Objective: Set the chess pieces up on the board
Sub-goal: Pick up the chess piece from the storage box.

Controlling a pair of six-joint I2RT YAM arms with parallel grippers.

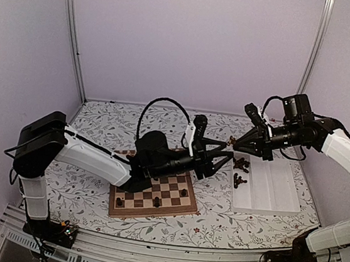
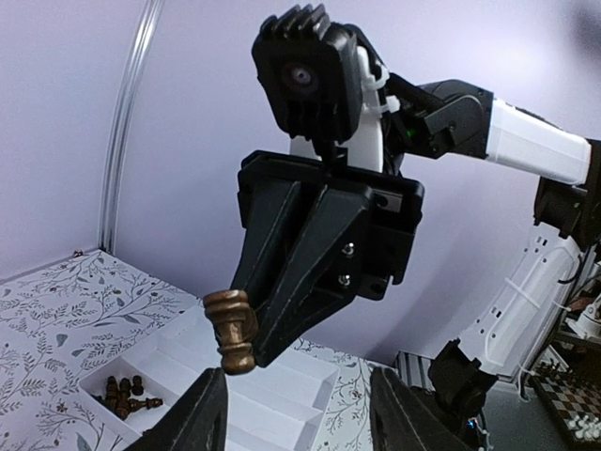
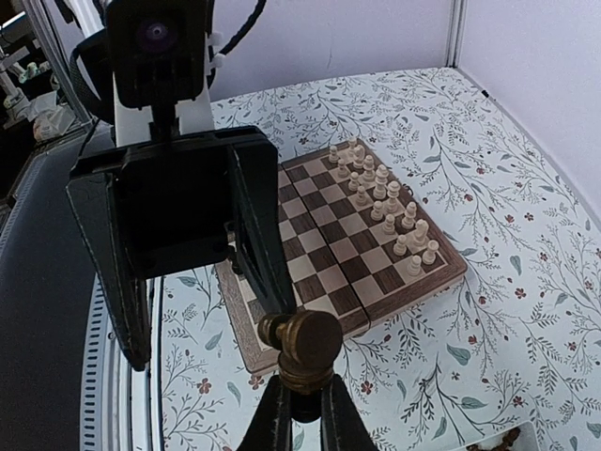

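Observation:
My right gripper (image 1: 232, 141) is shut on one brown chess piece (image 3: 302, 340) and holds it in the air beyond the board's far right corner. In the left wrist view the piece (image 2: 232, 329) sticks out sideways from the right gripper's tips (image 2: 255, 346). My left gripper (image 1: 224, 159) is open and faces it. Its fingers (image 2: 202, 413) stand just below and either side of the piece, apart from it. The board (image 1: 153, 214) lies under the left arm and carries a few dark pieces (image 1: 156, 201). More dark pieces (image 1: 240, 166) lie in the white tray (image 1: 276, 187).
Cream pieces (image 3: 385, 202) stand in two rows along one side of the board (image 3: 451, 277). The left gripper (image 3: 207, 329) fills the left of the right wrist view. Purple walls enclose the floral table top (image 1: 100, 122). The left arm hides part of the board.

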